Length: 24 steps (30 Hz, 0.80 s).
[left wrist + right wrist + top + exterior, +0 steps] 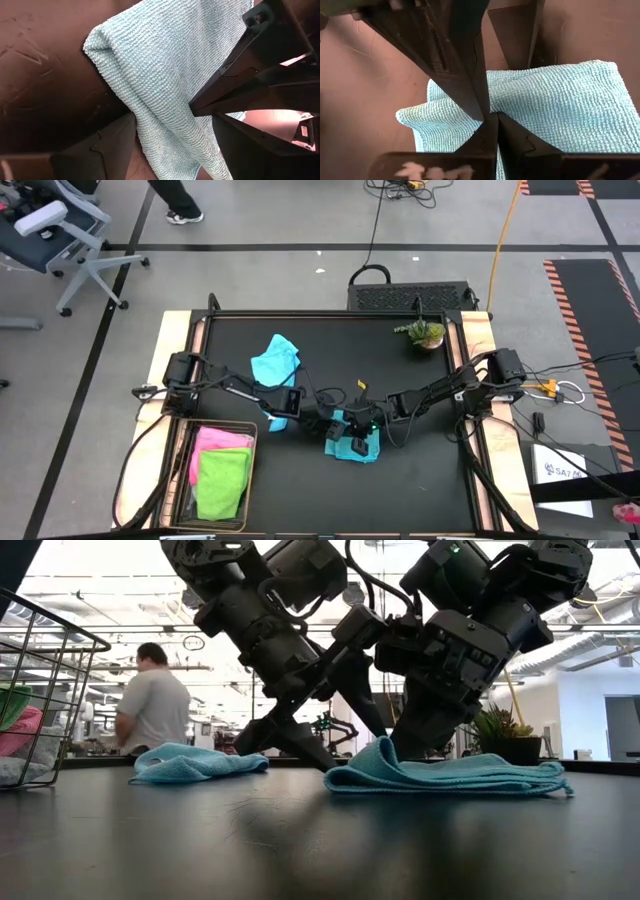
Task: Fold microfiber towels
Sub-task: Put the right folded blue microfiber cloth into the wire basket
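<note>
High view: both arms meet at lower centre of the frame over a teal towel [355,442], while a light blue towel [275,361] waits at upper centre and the pink towel [220,438] and lime green towel [222,482] sit in the wire basket [180,470] at lower left

Low view: the towel lies doubled on the table [300,850], apparently held for a fold

Left wrist view: the left gripper [165,140] stands spread astride a raised edge

Right wrist view: the right gripper [492,117], fingers pressed together, holds up the edge of the cloth
</note>
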{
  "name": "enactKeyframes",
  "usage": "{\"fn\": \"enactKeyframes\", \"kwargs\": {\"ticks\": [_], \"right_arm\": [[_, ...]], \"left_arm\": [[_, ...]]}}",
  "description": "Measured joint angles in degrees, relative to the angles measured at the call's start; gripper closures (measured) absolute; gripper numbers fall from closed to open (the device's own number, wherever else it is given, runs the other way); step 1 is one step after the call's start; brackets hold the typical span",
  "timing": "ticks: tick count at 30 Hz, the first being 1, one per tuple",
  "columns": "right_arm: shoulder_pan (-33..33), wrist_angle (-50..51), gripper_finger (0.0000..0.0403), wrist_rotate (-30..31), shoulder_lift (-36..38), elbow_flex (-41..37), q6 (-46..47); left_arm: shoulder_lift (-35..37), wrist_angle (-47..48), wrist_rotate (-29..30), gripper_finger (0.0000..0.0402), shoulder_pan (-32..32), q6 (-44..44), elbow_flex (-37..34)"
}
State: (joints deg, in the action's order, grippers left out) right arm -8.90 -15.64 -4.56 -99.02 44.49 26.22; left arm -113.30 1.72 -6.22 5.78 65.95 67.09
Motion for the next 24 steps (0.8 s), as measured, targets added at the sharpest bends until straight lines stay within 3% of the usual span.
{"fn": "enactKeyframes", "kwargs": {"ticks": [14, 24], "right_arm": [[0.88, 0.76, 0.0403, -2.45, 1.59, -0.02, 0.07], [-0.28, 17.53, 0.0403, -2.50, 12.45, 0.42, 0.31]], "left_arm": [[0.07, -0.29, 0.39, 0.0135, 0.02, 1.34, -0.03], [-0.13, -1.41, 0.74, 0.0135, -0.05, 1.02, 0.10]]}}
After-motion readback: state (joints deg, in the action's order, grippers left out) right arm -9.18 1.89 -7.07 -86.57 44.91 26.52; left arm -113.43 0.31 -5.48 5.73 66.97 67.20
